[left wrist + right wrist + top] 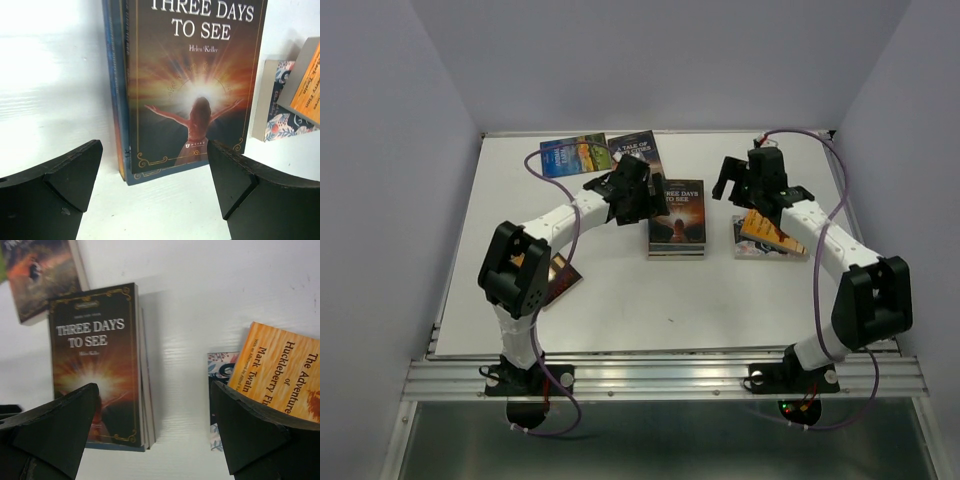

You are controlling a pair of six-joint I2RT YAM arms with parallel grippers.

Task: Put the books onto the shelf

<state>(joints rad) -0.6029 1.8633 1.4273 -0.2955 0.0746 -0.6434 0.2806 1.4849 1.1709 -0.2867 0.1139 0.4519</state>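
Several books lie on the white table [610, 300]; no shelf is in view. A dark "Three Days to See" [677, 218] [195, 75] [95, 355] tops a small stack in the middle. My left gripper [638, 195] [155, 150] hangs open just at that stack's left edge, with nothing between its fingers. To the right, an orange book [767, 232] [280, 370] [307, 85] leans on a floral one [220, 365] [280, 120]. My right gripper [745, 180] [155, 387] hovers open and empty above the gap between stack and orange book.
Two more books, one blue [573, 156] and one dark [635, 150] [40, 270], lie at the back of the table. Another book [560, 280] shows partly under the left arm. Grey walls enclose the table on three sides. A metal rail [660, 375] runs along the near edge.
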